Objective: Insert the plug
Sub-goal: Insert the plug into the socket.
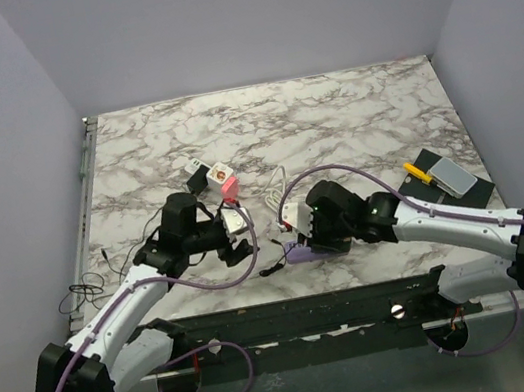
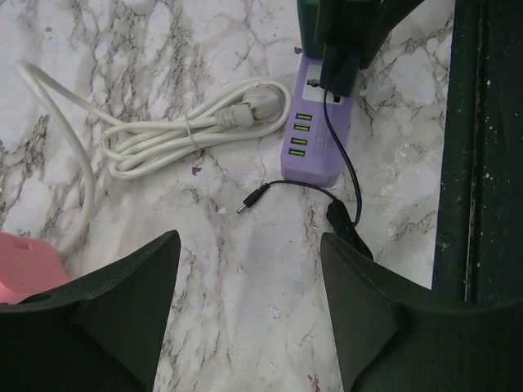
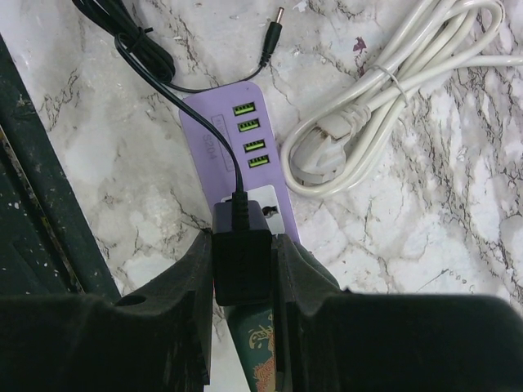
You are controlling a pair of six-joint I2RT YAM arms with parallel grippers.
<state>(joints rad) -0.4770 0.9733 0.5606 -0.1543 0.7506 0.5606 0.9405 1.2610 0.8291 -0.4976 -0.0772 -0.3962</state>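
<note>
A black plug [image 3: 241, 261] with a thin black cord is clamped between the pads of my right gripper [image 3: 243, 245], which is shut on it. The plug sits over the white socket face of a purple power strip [image 3: 237, 139] lying near the table's front edge [image 1: 303, 253]. I cannot tell whether its pins are in the socket. The cord's barrel tip [image 2: 252, 202] lies loose on the marble. My left gripper [image 2: 248, 241] hovers open over bare marble just short of that tip, holding nothing.
A coiled white cable [image 2: 188, 135] lies beside the strip. A pink block [image 1: 226, 182] and a white box [image 1: 199, 174] sit behind the left gripper. A dark tray [image 1: 474, 191] with small items is at the right. A black rail [image 2: 482, 163] runs along the near edge.
</note>
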